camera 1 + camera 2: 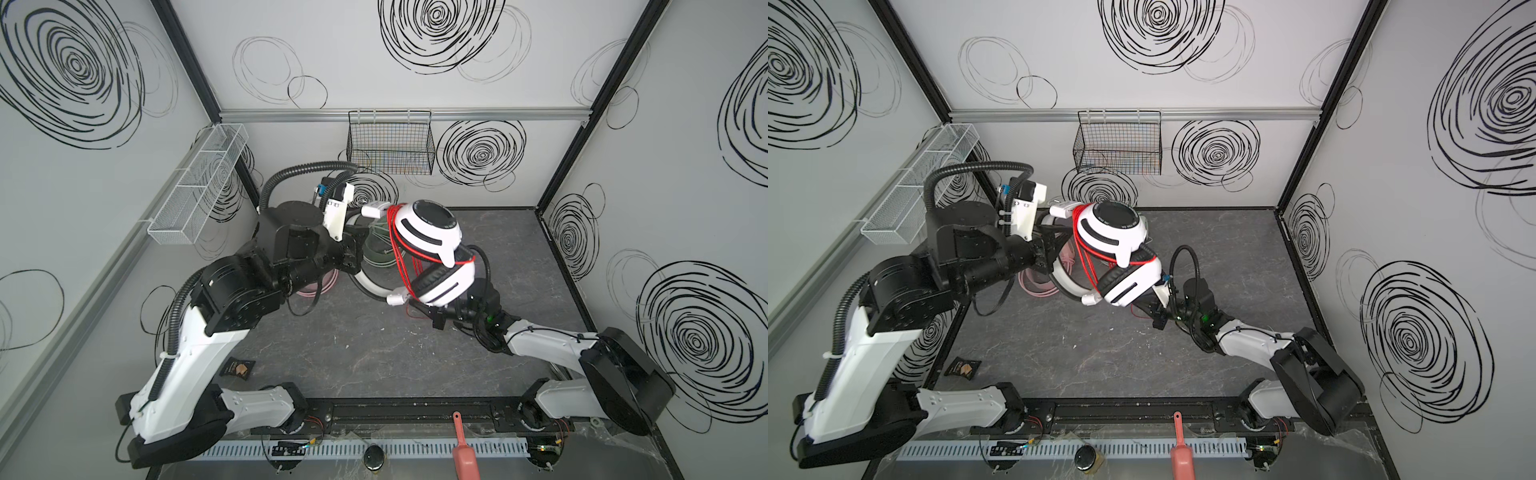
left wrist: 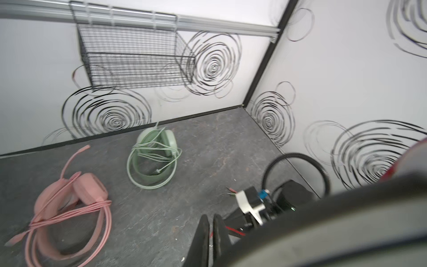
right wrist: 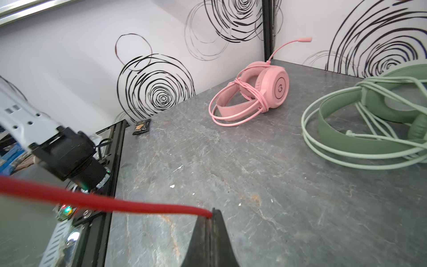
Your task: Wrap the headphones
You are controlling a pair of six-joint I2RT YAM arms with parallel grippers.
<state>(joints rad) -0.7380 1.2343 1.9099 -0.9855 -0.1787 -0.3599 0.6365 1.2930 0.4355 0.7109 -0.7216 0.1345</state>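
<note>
Left gripper: pressed together, holding white-and-black headset aloft, mid-frame in both top views.
Right gripper: pinching red cable.
Pink headset, green headset: cables wrapped, on surface.

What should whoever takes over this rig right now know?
Left gripper: shut, seemingly on the headband of the white-and-black headset, holding it above the table.
Right gripper: shut on the red cable.
Done: pink headset and mint-green headset lie on the table, cables wound around them.
To do: the red cable is already looped several times around its headset; wind the remaining tail, then set it down.
</note>
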